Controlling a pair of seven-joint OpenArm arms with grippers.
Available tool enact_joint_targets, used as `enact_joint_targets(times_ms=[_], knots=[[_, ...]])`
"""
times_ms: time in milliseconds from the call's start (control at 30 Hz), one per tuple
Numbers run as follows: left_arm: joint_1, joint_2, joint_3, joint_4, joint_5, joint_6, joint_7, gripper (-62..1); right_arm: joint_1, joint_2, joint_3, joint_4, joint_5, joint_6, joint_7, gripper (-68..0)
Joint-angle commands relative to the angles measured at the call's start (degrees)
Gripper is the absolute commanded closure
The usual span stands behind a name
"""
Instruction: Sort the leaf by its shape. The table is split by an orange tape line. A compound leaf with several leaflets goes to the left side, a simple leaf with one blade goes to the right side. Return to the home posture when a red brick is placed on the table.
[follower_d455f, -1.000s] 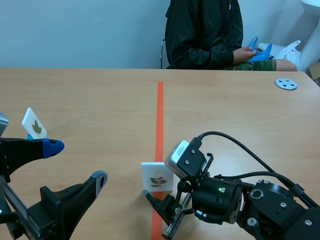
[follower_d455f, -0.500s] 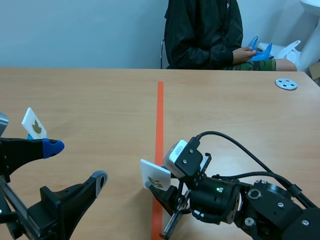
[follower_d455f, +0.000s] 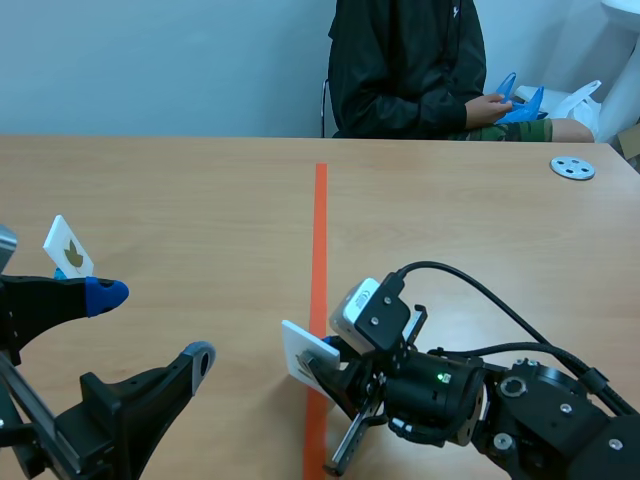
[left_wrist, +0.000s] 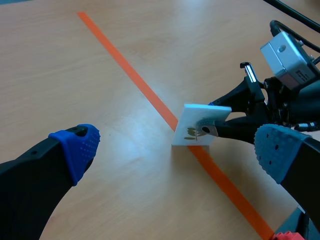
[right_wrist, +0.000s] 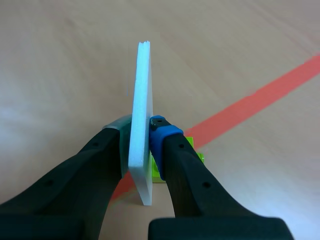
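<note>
the tape line (follower_d455f: 319, 230) runs down the middle of the table (follower_d455f: 200, 190), from the far edge toward the robot; the leaf card (follower_d455f: 303, 352) stands tilted at the line's near end, on its left edge, pinched between the fingers of the right gripper (follower_d455f: 325, 365), whose arm comes in from the right; the left gripper (follower_d455f: 150, 324) sits low on the left side, well apart from that card; a second card (follower_d455f: 68, 246) stands just beyond it, near the table's left edge; a disc (follower_d455f: 572, 168) lies at the far right; a person (follower_d455f: 410, 70) sits behind the far edge, right of the line
</note>
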Motion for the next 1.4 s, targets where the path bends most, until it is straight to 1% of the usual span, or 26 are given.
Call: enact_joint_targets(times_ms=[0,200,333,433,667,733,833,867,967,1067,1233,1300,1367], knots=[[-0.28,-0.31,-0.42,0.15,-0.55,-0.31,-0.72,-62.3,0.98,0.83,2.60,0.76,0.44,0.70,0.98,-1.5],[-0.28,-0.31,-0.42,0.15,-0.55,-0.31,-0.72,-62.3,0.92,1.97,9.51,3.67,2.19,5.09,0.66,-1.5],[-0.28,-0.31,-0.42,0.15,-0.55,-0.33,-0.72,-62.3,0.13,3.06,15.21,6.51,2.62,5.51,0.48,-1.5],[-0.28,-0.31,-0.42,0.15,-0.55,-0.33,-0.72,-62.3,-0.24,3.74,20.02,7.63,2.58,6.75,0.09,-1.5],[-0.28,-0.31,-0.42,0.15,-0.55,-0.33,-0.70,-62.3,-0.61,3.85,30.77,8.04,2.60,6.58,-0.79,-1.5],[-0.28,-0.31,-0.42,0.15,-0.55,-0.33,-0.72,-62.3,-0.59,4.31,32.35,8.04,2.58,5.64,-0.85,-1.5],[-0.28,-0.31,-0.42,0.15,-0.55,-0.33,-0.72,-62.3,-0.57,4.81,33.29,7.65,2.62,1.62,-1.49,-1.5],[-0.28,-0.31,-0.42,0.15,-0.55,-0.33,-0.72,-62.3,-0.42,5.03,33.31,7.26,3.32,0.50,-2.10,-1.5],[-0.31,-0.31,-0.42,0.15,-0.55,-0.33,-0.74,-62.3,1.07,5.29,33.31,4.90,8.98,-0.24,-6.27,-1.5],[-0.28,-0.31,-0.42,0.15,-0.55,-0.33,-0.68,-62.3,3.34,5.25,33.31,0.92,13.20,-1.75,-7.37,-1.5],[-0.28,-0.31,-0.42,0.15,-0.55,-0.33,-0.72,-62.3,8.50,5.22,33.31,-7.23,17.35,-4.76,-9.49,-1.5],[-0.28,-0.31,-0.42,0.15,-0.55,-0.33,-0.72,-62.3,10.49,5.22,33.29,-10.43,18.58,-6.25,-10.08,-1.5],[-0.28,-0.31,-0.42,0.15,-0.55,-0.33,-0.68,-62.3,12.87,5.38,33.29,-14.10,19.02,-8.74,-10.93,-1.5]])
